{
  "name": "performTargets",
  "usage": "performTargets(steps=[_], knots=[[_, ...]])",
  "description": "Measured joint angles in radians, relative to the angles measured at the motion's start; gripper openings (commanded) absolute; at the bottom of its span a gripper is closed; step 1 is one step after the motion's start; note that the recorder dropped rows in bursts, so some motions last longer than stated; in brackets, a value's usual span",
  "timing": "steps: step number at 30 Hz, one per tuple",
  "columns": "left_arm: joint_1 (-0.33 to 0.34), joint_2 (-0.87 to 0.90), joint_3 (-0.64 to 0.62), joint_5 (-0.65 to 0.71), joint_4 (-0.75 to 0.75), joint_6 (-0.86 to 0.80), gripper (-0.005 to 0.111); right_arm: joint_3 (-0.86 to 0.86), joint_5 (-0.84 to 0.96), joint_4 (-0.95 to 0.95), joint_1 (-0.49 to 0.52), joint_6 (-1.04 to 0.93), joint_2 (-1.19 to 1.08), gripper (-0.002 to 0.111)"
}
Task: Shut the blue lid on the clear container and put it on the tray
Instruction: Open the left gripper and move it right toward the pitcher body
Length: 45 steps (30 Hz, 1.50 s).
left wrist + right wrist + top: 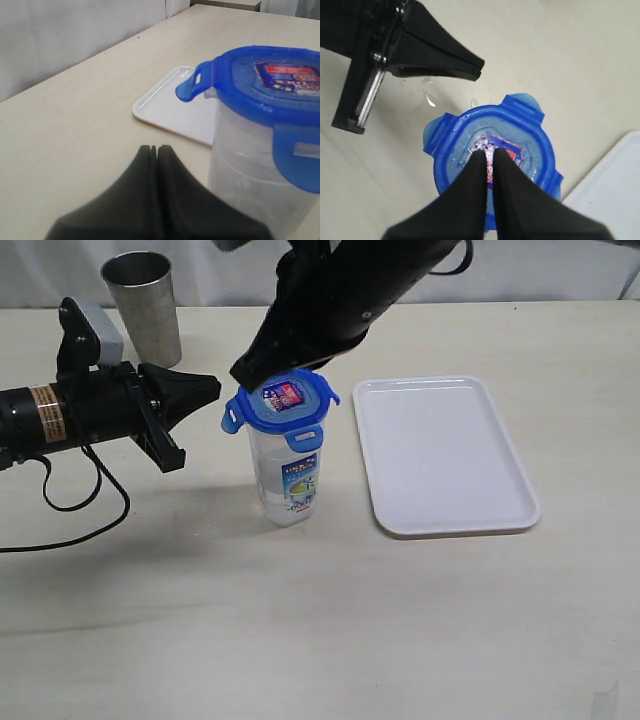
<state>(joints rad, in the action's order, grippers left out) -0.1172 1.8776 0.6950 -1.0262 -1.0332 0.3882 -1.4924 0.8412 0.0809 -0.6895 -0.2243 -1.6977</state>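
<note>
Right gripper (489, 156), closed and empty, seems to press the blue lid (285, 405) onto the clear container (285, 478) to seat it; left gripper (210, 388), also closed and empty, hovers beside.

Table (300, 630) with container (285, 475), tray (445, 455), cup (145, 305) (metal)

Tray (620, 185) mostly cropped in right wrist view, clear container (250, 185) base cropped in left wrist view, sticker (285, 393) unreadable

Robot lab bench, bare pale tabletop (300, 640), plain white backdrop (560, 270), loose black cable (127, 500)
</note>
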Motion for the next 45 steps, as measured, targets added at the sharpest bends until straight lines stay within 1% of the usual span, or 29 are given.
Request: performTargets(steps=[3, 5, 7, 9, 11, 14, 18, 21, 24, 27, 29, 31, 32, 33, 34, 35, 38, 40, 41, 42, 45], knots=[[0.004, -0.002, 0.0, 0.003, -0.025, 0.0, 0.0, -0.002, 0.004, -0.015, 0.0, 0.0, 0.058, 0.004], [0.022, -0.023, -0.012, 0.004, -0.041, 0.0, 0.0, 0.007, 0.004, -0.028, 0.0, 0.0, 0.097, 0.004], [0.058, -0.061, -0.038, 0.0, -0.033, 0.0, 0.0, 0.028, -0.001, -0.034, 0.0, 0.0, 0.13, 0.004], [0.102, -0.106, -0.079, -0.031, -0.022, 0.0, 0.0, 0.065, -0.03, -0.039, 0.0, 0.0, 0.162, 0.004], [0.143, -0.142, -0.127, -0.093, -0.012, -0.016, 0.0, 0.107, -0.072, -0.041, 0.0, 0.0, 0.187, 0.004], [0.165, -0.164, -0.2, -0.166, -0.007, -0.08, 0.0, 0.164, -0.125, -0.041, 0.0, 0.0, 0.207, 0.004], [0.159, -0.164, -0.26, -0.174, -0.017, -0.135, 0.0, 0.204, -0.148, -0.041, 0.0, 0.0, 0.211, 0.004], [0.131, -0.161, -0.271, -0.176, -0.036, -0.152, 0.0, 0.214, -0.153, -0.041, 0.0, 0.0, 0.211, 0.004], [0.086, -0.126, -0.277, -0.188, -0.031, -0.191, 0.0, 0.214, -0.155, -0.041, 0.0, 0.0, 0.211, 0.004], [0.04, -0.054, -0.277, -0.188, 0.017, -0.263, 0.0, 0.214, -0.157, -0.041, 0.0, 0.0, 0.212, 0.004], [0.022, -0.003, -0.277, -0.188, 0.068, -0.312, 0.0, 0.214, -0.157, -0.041, 0.0, 0.0, 0.212, 0.004], [0.02, 0.038, -0.277, -0.188, 0.098, -0.331, 0.002, 0.214, -0.157, -0.041, 0.0, 0.0, 0.212, 0.004], [0.02, 0.055, -0.277, -0.188, 0.108, -0.334, 0.004, 0.214, -0.157, -0.041, 0.0, 0.0, 0.212, 0.004], [0.02, 0.067, -0.277, -0.188, 0.113, -0.337, 0.011, 0.214, -0.157, -0.041, 0.0, 0.0, 0.212, 0.004], [0.02, 0.081, -0.277, -0.188, 0.115, -0.339, 0.019, 0.214, -0.157, -0.041, 0.0, 0.0, 0.212, 0.004], [0.02, 0.092, -0.275, -0.188, 0.115, -0.341, 0.03, 0.214, -0.157, -0.041, 0.0, 0.0, 0.212, 0.004], [0.018, 0.118, -0.256, -0.186, 0.081, -0.349, 0.072, 0.214, -0.161, -0.041, 0.0, 0.0, 0.212, 0.004], [0.002, 0.142, -0.239, -0.186, 0.078, -0.355, 0.092, 0.214, -0.161, -0.041, 0.0, 0.0, 0.212, 0.004], [-0.012, 0.154, -0.233, -0.186, 0.086, -0.355, 0.098, 0.214, -0.161, -0.041, 0.0, 0.0, 0.212, 0.004], [-0.029, 0.166, -0.223, -0.186, 0.1, -0.355, 0.1, 0.214, -0.161, -0.041, 0.0, 0.0, 0.212, 0.004], [-0.084, 0.191, -0.187, -0.186, 0.121, -0.359, 0.101, 0.214, -0.161, -0.041, 0.0, 0.0, 0.212, 0.004]])
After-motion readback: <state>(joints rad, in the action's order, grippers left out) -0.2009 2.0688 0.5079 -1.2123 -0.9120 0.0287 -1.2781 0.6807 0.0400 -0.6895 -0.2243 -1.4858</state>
